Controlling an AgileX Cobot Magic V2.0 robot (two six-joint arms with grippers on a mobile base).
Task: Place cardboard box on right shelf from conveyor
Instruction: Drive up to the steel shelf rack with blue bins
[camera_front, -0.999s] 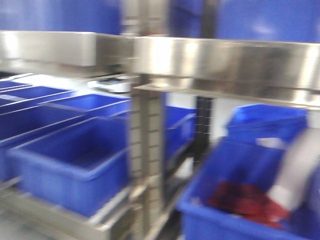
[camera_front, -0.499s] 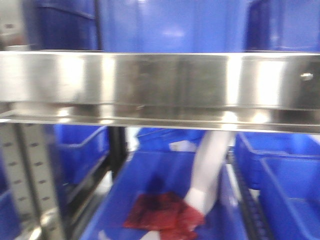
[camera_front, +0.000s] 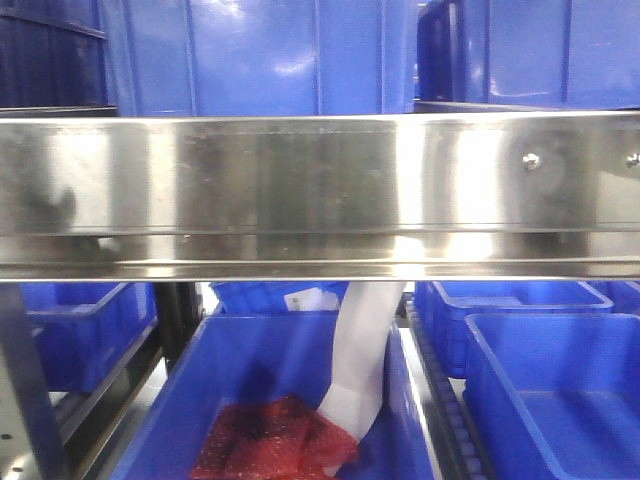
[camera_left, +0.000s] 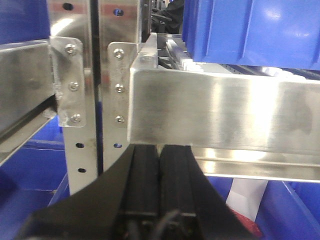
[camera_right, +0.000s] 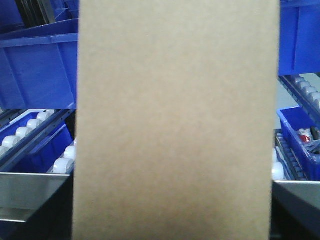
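In the front view, the right shelf (camera_front: 300, 190) runs across the whole frame as a shiny steel rail, with two bolts (camera_front: 530, 160) near its right end. Upper bins (camera_front: 260, 55), blue, stand on it. Below the rail, a lower bin (camera_front: 250, 370) holds a red bag (camera_front: 265, 440) and a white strip (camera_front: 360, 350) that leans upward.

In the left wrist view, the left hand (camera_left: 159, 150) has its black fingers pressed together with nothing between them. It sits just below the corner of the shelf's rail, beside a bolted steel post (camera_left: 117, 75).

In the right wrist view, the cardboard box (camera_right: 175, 120) stands upright close to the camera and fills the middle of the frame. Blue bins and white rollers (camera_right: 62, 162) show behind it. The right hand is hidden, so I cannot tell whether it is clamped on the box.
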